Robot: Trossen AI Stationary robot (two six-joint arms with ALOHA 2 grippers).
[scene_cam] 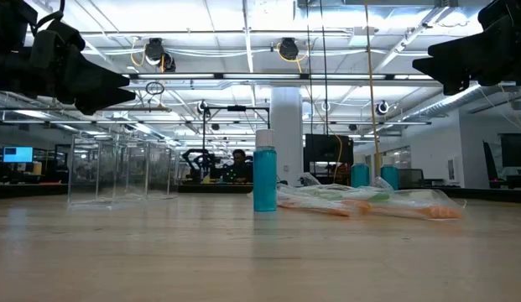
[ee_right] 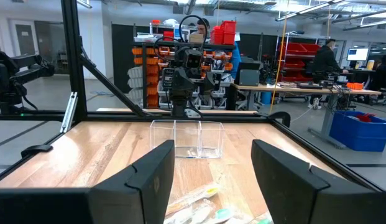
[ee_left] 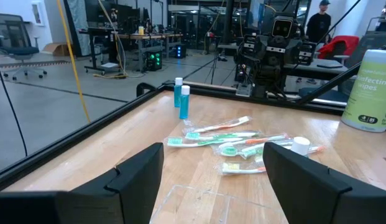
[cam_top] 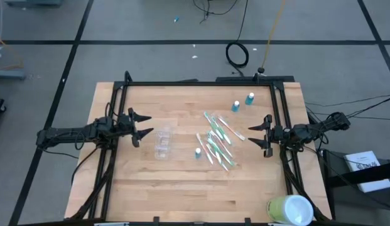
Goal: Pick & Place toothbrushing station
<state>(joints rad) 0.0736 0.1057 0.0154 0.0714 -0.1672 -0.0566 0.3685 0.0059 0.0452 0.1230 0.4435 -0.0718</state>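
A small clear plastic box with compartments stands on the wooden table left of centre; it also shows in the right wrist view (ee_right: 187,138) and in the low view (scene_cam: 117,172). Several white-and-green toothbrushes (cam_top: 218,141) lie in a loose pile at the centre right, also in the left wrist view (ee_left: 233,144). One blue white-capped tube (cam_top: 198,152) stands beside the pile, also in the low view (scene_cam: 265,180); two tubes (cam_top: 242,102) stand nearer the far edge. My left gripper (cam_top: 144,125) hovers open left of the box. My right gripper (cam_top: 254,136) hovers open right of the toothbrushes.
A large pale green-and-white canister of wipes stands at the table's near right corner. A black frame rail (cam_top: 201,83) runs along the far edge, and rails run down both sides. Bare wood (cam_top: 182,188) lies toward the near edge.
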